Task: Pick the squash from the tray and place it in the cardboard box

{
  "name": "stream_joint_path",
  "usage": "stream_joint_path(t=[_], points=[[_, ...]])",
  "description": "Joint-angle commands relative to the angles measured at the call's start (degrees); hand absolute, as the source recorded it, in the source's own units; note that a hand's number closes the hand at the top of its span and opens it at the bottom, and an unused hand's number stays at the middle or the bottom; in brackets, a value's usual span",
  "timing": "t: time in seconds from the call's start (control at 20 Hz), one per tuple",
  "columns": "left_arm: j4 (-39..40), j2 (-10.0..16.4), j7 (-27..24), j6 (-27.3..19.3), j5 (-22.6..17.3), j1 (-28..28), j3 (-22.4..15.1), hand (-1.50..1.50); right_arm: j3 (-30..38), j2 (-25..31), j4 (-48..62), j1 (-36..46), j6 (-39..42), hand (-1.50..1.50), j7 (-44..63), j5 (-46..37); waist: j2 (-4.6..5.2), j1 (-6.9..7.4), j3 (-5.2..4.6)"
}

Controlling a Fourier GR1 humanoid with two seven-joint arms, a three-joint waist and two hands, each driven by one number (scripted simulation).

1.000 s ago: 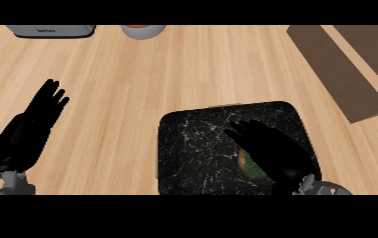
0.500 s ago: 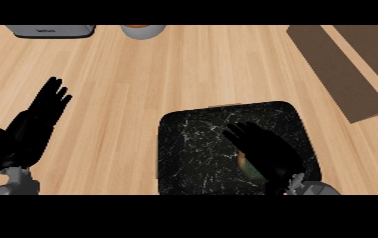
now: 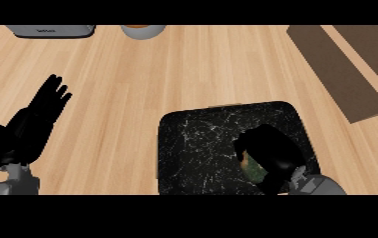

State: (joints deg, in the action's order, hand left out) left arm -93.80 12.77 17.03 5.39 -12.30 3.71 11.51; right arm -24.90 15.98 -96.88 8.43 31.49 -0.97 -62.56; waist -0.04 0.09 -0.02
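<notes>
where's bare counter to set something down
The wood strip between the left hand and the tray, running up to the cup and across to the box, is free. The tray's right half is crowded: the right hand curls over the squash.

You have a black tray [image 3: 199, 147] veined white, a green squash [image 3: 252, 168], a brown cardboard box [image 3: 332, 67] and a pale wood-grain tabletop [image 3: 207, 67].

Tray [image 3: 199, 147] lower right of centre — squash [image 3: 255, 169] on it, beneath the right hand [image 3: 269, 149]; cardboard box [image 3: 328, 67] upper right.
</notes>
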Motion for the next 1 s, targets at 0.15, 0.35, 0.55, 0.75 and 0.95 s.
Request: stream_joint_path(t=[0.15, 0.35, 0.55, 0.75, 0.95], points=[[0.7, -0.5, -0.4, 1.8, -0.4, -1.0, 0.9, 0.00, -1.0, -2.0, -3.4, -1.6, 2.2, 1.50, -0.7, -3.1, 0.00, -0.07, 0.01], [-0.1, -0.5, -0.3, 0.5, 0.1, 0.2, 0.6, 0.00, 15.3, -7.4, 12.3, 7.2, -0.9, 1.50, 9.9, -0.4, 0.61, 0.90, 0.07], [-1.0, -1.3, -0.9, 1.4, 0.2, 0.9, -1.4, 0.00, 28.7, -9.3, 20.2, 17.2, -2.1, 1.50, 23.9, -0.8, 1.73, 3.09, 0.06], [-1.0, -0.2, 0.5, 1.9, 0.1, 0.7, -1.0, 0.00, 33.5, -7.5, 32.0, 28.2, -8.8, 1.50, 28.4, -3.6, 1.20, 3.63, 0.10], [0.8, -1.5, 0.1, -0.3, 2.1, 3.2, -1.9, 0.00, 34.0, -6.7, 41.2, 41.0, -13.9, 1.50, 29.6, -5.6, 0.94, 2.69, 0.06]])
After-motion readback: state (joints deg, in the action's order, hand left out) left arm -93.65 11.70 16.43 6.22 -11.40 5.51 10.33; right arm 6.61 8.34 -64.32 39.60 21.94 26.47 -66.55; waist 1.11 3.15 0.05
